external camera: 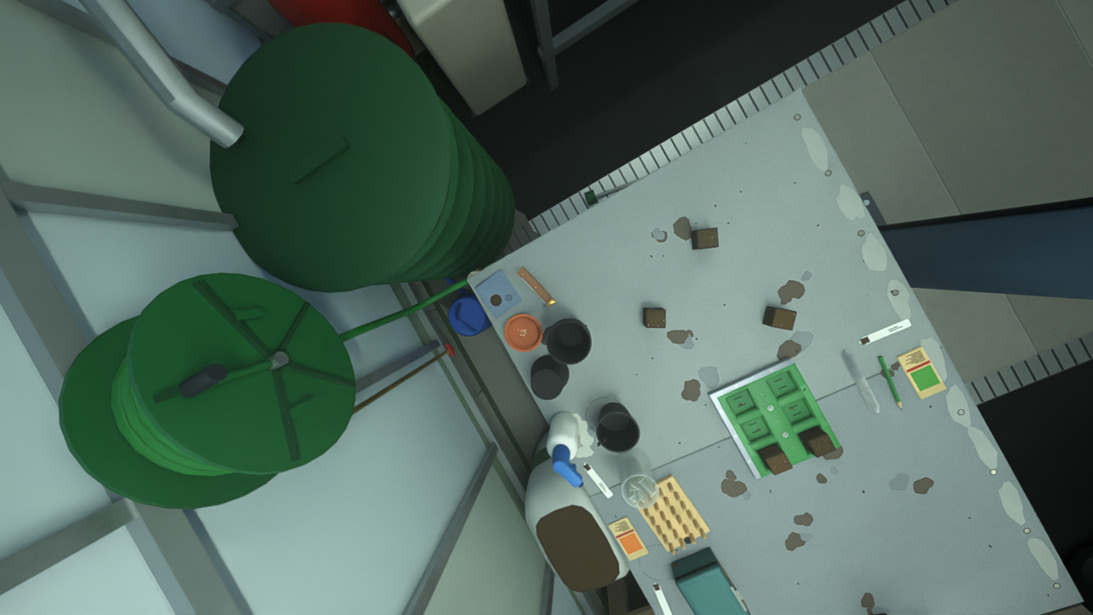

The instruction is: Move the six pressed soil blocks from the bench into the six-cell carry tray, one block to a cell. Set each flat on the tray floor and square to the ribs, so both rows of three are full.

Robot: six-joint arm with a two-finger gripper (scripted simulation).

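My gripper does not appear in the side camera, and neither does the arm. The green six-cell carry tray (778,419) lies on a white mat near the middle of the grey bench, with two soil blocks (774,459) (816,441) seated in its nearest row of cells. The other cells show only the green floor. Three more soil blocks lie loose on the bench: one far up (705,238), one to the left (653,317) and one above the tray (779,317). The gripper's state is hidden from me.
Two large green drums (344,153) (222,382) stand left of the bench. Black pots (567,341) (617,427), an orange saucer (523,331), a spray bottle (569,505), a wooden grid (672,514), a pencil (889,381), labels and soil smears clutter the bench edges.
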